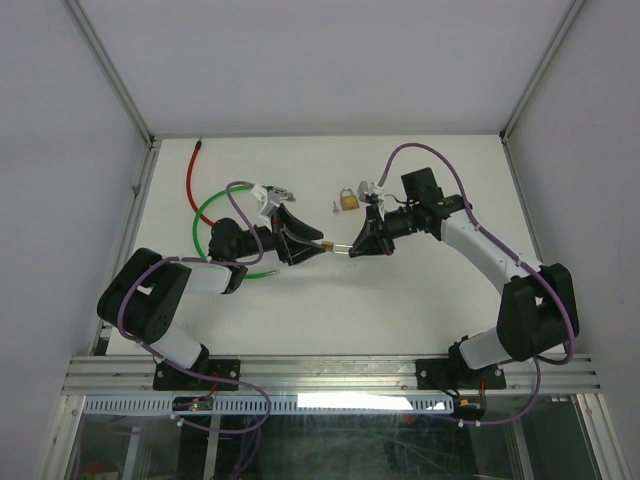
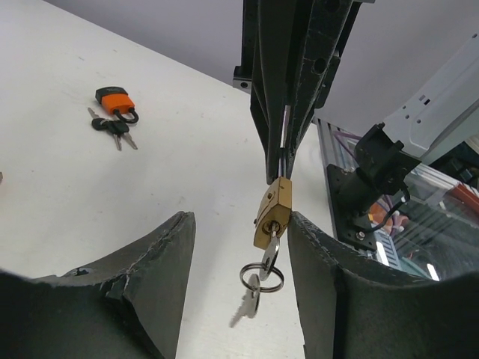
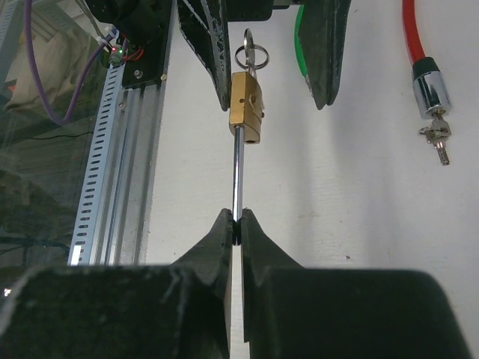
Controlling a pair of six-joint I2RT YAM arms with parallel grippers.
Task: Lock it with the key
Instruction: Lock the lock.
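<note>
The right gripper [image 3: 236, 224] is pinching fully closed on the long steel shackle [image 3: 237, 168] of the brass padlock [image 3: 245, 101], near the middle of the top view above the desk [image 3: 359, 194]. The left gripper [image 2: 239, 218] is standing roughly half open, its fingers [image 2: 161, 262] flanking the padlock body without clamping it. The key [image 2: 271, 250] is sitting in the keyhole, its ring [image 2: 262, 278] dangling. An orange padlock [image 2: 116, 101] is lying on the desk, upper left in the left wrist view.
</note>
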